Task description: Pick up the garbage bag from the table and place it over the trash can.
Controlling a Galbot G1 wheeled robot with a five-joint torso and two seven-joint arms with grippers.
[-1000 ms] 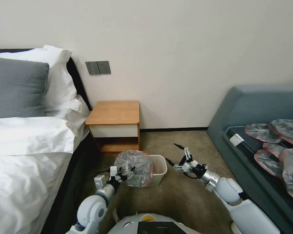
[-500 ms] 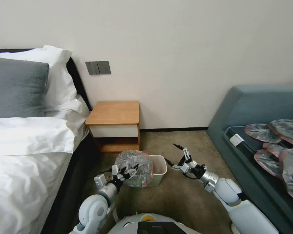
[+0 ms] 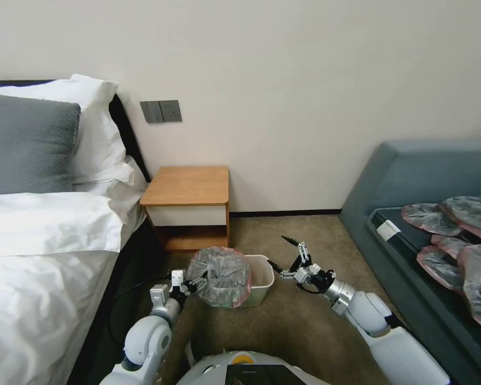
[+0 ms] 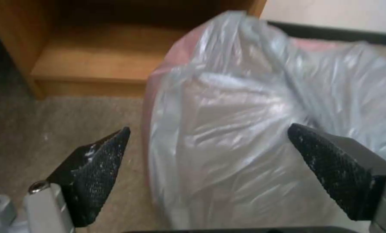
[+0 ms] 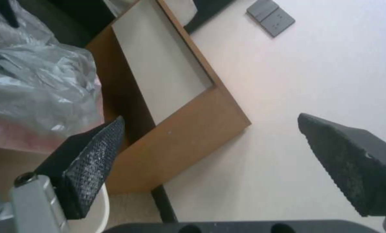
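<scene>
The garbage bag (image 3: 220, 275), crinkly translucent grey with a pinkish rim, lies bunched over the left half of the cream trash can (image 3: 263, 289) on the carpet. The can's right half is uncovered. My left gripper (image 3: 191, 283) is at the bag's left side, and the left wrist view shows this gripper (image 4: 208, 129) open, fingers spread wide around the bag (image 4: 244, 145). Just right of the can, my right gripper (image 3: 278, 250) hovers open and holds nothing. The table (image 3: 187, 184), a wooden nightstand, stands behind the can with a bare top.
A bed (image 3: 37, 256) with white linen runs along the left, close to my left arm. On the right, a grey-blue sofa (image 3: 411, 176) carries several flat grey-and-pink bags (image 3: 459, 235). Open carpet (image 3: 304, 321) lies in front of the can.
My left arm has drawn back to the left, so its gripper now sits at the bag's edge instead of reaching across it. The right gripper has edged slightly towards the can.
</scene>
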